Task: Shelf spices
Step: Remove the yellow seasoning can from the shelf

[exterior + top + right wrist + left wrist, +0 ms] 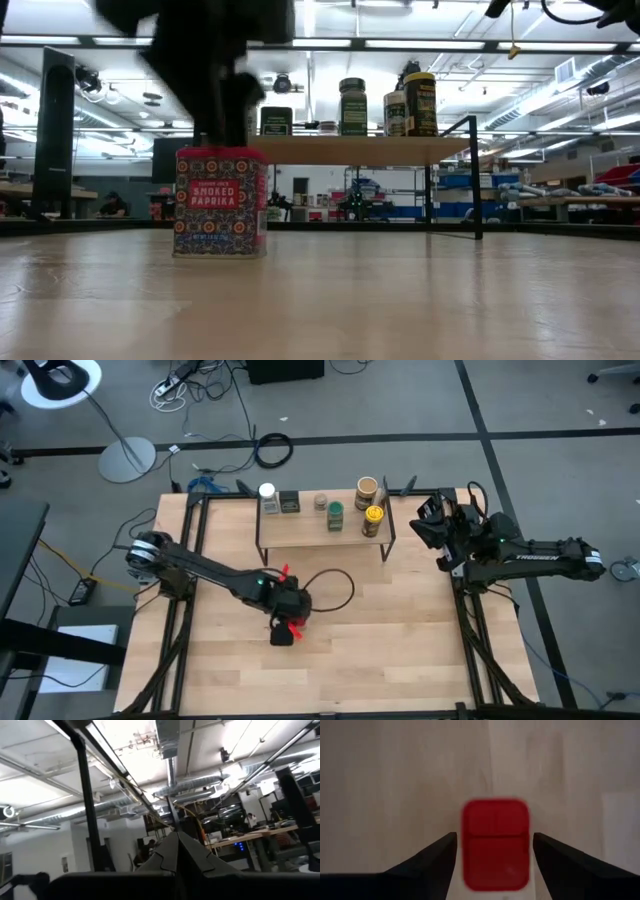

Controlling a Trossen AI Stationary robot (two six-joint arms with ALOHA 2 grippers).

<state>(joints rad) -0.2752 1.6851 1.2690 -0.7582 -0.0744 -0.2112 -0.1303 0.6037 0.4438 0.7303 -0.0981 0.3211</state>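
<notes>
High view: the left gripper (284, 628) is hanging over the red tin (283, 636) on the table (400, 630), well in front of the shelf (300, 530). Six other spices, among them a white-lidded jar (267, 491) and a brown canister (367, 491), are already standing along the shelf top. The right gripper (432, 520) is waiting folded at the table's right edge, beside the shelf end. Judged from this, the last spice is the one under the left gripper.

Low view: the tin (220, 202) is standing upright on the table, long axis vertical, its "smoked paprika" label facing this camera. The left arm is hanging dark just above it; whether it is touching the lid cannot be told.

Left wrist view: the fingers (432, 860) are standing apart, flanking the tin's red lid (496, 842) on both sides without visibly pressing it. The lid's longer side is running along the fingers' length. The next move is probably calling for a lower descent, a closure on the two broad faces, then a lift clear of the shelf edge.

Right wrist view: the right fingers (192, 857) are lying pressed together, pointing up into the room, holding nothing.
</notes>
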